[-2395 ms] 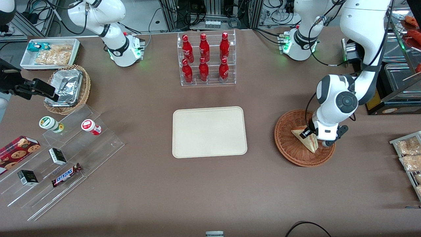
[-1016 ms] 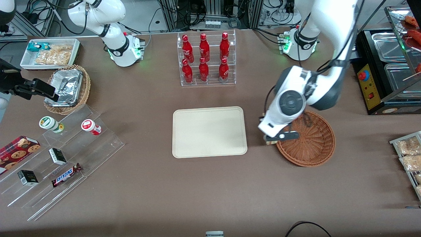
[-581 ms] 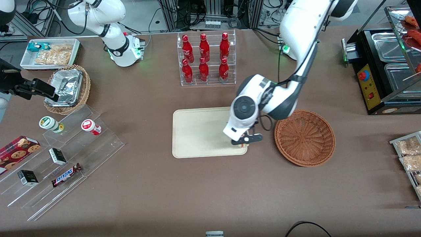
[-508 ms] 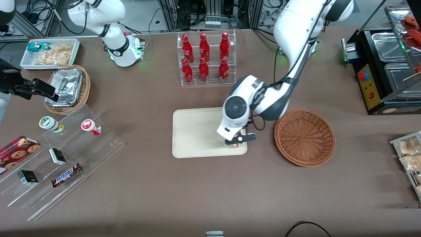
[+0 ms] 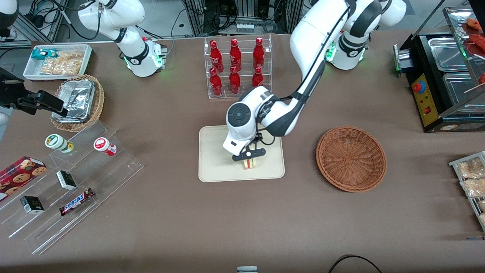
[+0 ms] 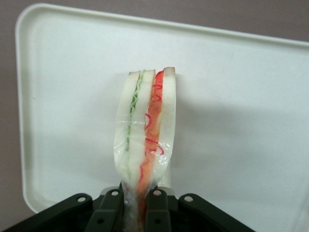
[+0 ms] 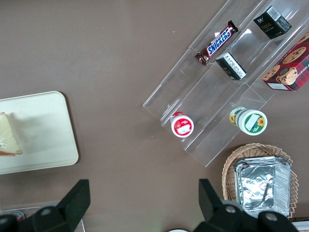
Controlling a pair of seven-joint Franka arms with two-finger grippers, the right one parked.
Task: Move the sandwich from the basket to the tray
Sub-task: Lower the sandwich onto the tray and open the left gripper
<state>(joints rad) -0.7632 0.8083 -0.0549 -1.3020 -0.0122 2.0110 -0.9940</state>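
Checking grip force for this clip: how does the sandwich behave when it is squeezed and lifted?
Probably soft: the sandwich pinches narrow between the tool fingers and bows above them. Likely light, held by one end over the tray. Its clear wrap may be slippery.

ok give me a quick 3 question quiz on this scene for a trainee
1. True or false: the sandwich lies in the basket.
2. What is the gripper above? A) the tray B) the bottle rack C) the foil containers
3. Fill in: the gripper is shut on the ____.

Key:
1. False. The basket holds nothing; the sandwich is in the gripper, above the tray.
2. A
3. sandwich, pinched at one end
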